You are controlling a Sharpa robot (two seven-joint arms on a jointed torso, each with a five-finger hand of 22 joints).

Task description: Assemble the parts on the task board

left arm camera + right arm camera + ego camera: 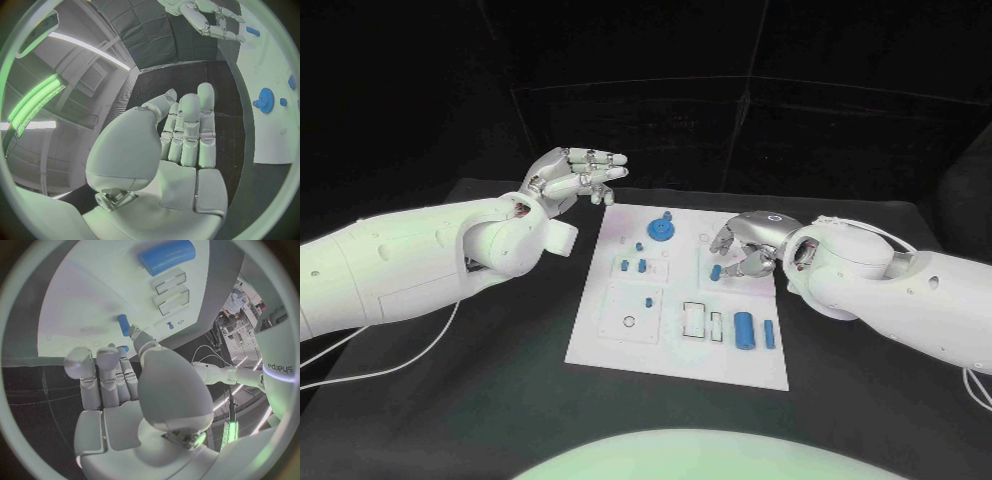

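Task board (678, 345) lies mid-table, white. Left hand (574, 178) raised above table just off board's far left corner, fingers slack and slightly curled, palm empty. Right hand (744, 245) low over board's far right part, fingers open, thumb tip beside small blue peg (715, 271); it does not grip peg. Blue gear (661, 231) sits near board's far edge. Two blue cylinders (754, 330) lie side by side at near right. Small blue pieces (633, 265) left of centre.
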